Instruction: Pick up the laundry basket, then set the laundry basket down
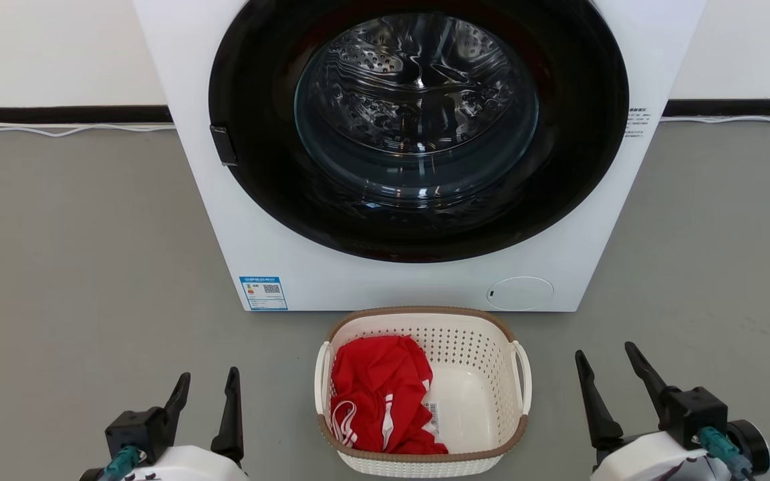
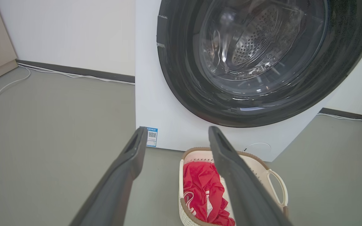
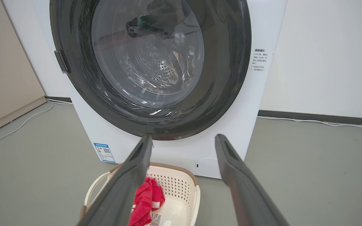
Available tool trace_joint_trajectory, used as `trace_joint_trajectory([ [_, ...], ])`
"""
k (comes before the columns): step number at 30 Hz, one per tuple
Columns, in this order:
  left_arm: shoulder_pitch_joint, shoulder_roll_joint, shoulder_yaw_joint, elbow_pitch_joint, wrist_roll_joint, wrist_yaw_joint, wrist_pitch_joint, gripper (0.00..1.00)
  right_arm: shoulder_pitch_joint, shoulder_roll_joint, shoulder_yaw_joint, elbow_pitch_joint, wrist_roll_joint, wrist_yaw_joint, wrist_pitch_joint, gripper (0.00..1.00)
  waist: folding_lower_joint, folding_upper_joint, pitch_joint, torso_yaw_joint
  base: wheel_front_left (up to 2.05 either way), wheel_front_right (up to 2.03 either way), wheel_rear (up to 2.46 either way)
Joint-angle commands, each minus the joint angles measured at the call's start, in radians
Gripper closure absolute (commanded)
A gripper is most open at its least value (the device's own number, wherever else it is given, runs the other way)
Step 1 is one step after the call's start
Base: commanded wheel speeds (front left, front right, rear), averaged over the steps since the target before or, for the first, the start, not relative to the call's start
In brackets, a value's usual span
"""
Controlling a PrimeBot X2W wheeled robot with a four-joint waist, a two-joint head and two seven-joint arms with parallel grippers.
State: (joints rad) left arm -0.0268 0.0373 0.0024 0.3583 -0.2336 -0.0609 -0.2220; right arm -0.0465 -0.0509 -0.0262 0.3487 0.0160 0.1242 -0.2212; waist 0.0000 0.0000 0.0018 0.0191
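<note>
I see the cream-white perforated plastic laundry basket with a brown woven-look rim [image 1: 472,347] standing on the grey floor [image 1: 91,267], just before the white front-loading washing machine [image 1: 278,254]. A red garment [image 1: 378,387] lies bunched in its left half. My left gripper [image 1: 209,374] and right gripper [image 1: 604,349] flank it, both spread and clear of it.

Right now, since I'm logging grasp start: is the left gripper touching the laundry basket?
Apart. The head view shows a strip of grey floor between the open left gripper and the laundry basket.
</note>
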Motion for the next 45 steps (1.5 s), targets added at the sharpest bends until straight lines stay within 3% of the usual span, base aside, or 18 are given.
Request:
trace_joint_trajectory([
  [1, -0.017, 0.012, 0.024, -0.020, 0.038, 0.013, -0.020, 0.00, -0.043, -0.001, 0.022, -0.016, -0.043, 0.006, -0.021, 0.00, 0.0000, 0.0000, 0.000, 0.000, 0.00, 0.00, 0.00],
  [8, -0.014, 0.013, 0.017, -0.020, 0.111, 0.020, -0.040, 0.00, -0.042, 0.000, 0.021, -0.011, -0.133, 0.007, -0.041, 0.00, 0.0000, 0.0000, 0.002, -0.001, 0.00, 0.00, 0.00],
  [27, -0.025, 0.013, -0.005, -0.008, 0.086, 0.030, -0.040, 0.00, -0.050, 0.001, 0.009, 0.006, -0.115, 0.007, -0.041, 0.00, 0.0000, 0.0000, 0.026, 0.003, 0.00, 0.00, 0.00],
  [45, -0.260, 0.013, -0.103, 0.054, 0.028, 0.055, -0.040, 0.00, -0.273, 0.001, -0.029, 0.098, -0.102, 0.007, -0.041, 0.00, 0.0000, 0.0000, 0.298, 0.010, 0.00, 0.00, 0.00],
])
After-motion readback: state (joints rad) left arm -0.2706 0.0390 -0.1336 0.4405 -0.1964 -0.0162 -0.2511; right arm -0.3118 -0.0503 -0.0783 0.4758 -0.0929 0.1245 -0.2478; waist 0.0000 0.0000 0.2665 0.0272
